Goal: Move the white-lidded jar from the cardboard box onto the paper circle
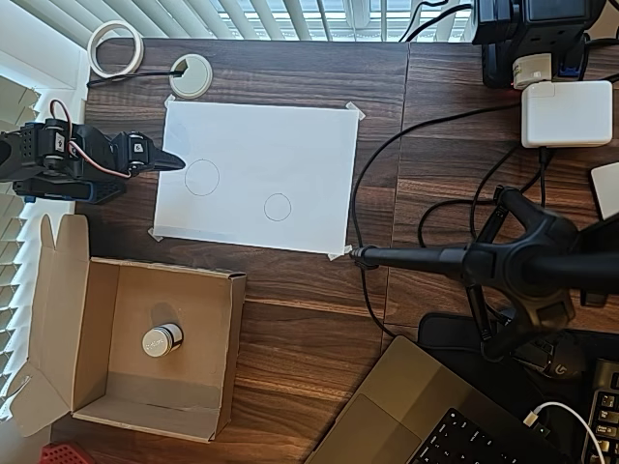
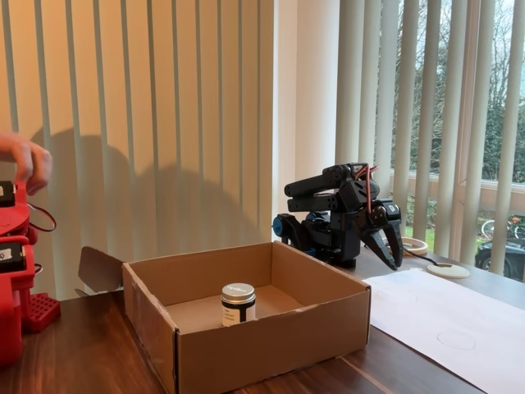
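Note:
The white-lidded jar [image 1: 162,339] [image 2: 238,304] stands upright on the floor of the open cardboard box [image 1: 104,333] [image 2: 271,345], near its middle. The paper circle [image 1: 278,207] [image 2: 456,338] is the smaller of two pencil outlines on a taped white sheet [image 1: 290,145]; nothing rests on it. My black gripper [image 1: 177,162] [image 2: 392,250] hangs at the sheet's left edge in the overhead view, beside the larger drawn circle [image 1: 201,178]. Its fingers point down, shut and with nothing between them. It is well apart from the box and the jar.
A white tape ring [image 1: 116,48] and a desk grommet [image 1: 191,75] lie beyond the sheet. A black camera stand [image 1: 522,261] with cables, a white charger [image 1: 566,113] and a laptop [image 1: 416,416] crowd the right side. The box flap [image 1: 58,242] stands open near the arm's base.

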